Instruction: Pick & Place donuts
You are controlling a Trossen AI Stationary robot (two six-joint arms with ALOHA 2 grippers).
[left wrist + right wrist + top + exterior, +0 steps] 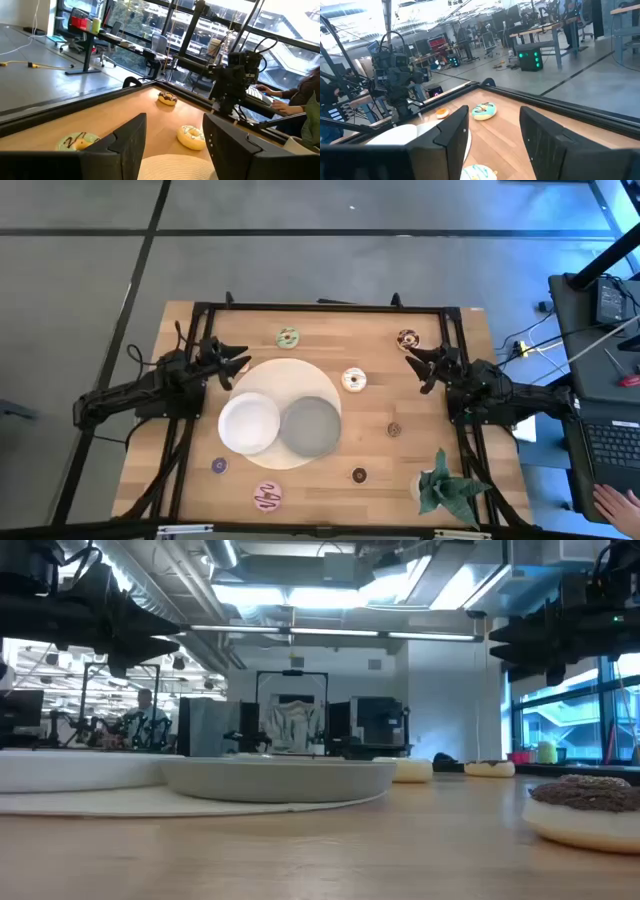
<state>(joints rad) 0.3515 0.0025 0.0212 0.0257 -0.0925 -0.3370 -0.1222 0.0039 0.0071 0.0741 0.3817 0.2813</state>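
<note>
Several toy donuts lie flat on the wooden table: a green one, a brown one, a white one, a pink one, and tiny ones, dark brown, purple and dark. My left gripper hovers open over the table's left side, near the green donut. My right gripper hovers open on the right side, just near of the brown donut. Each wrist view also shows the white donut ahead of the fingers.
A white plate and a grey plate sit on a round cream mat at the table's middle. A green toy plant stands at the near right corner. A dark frame runs along the table's edges. A person's hand rests by a laptop beyond the right edge.
</note>
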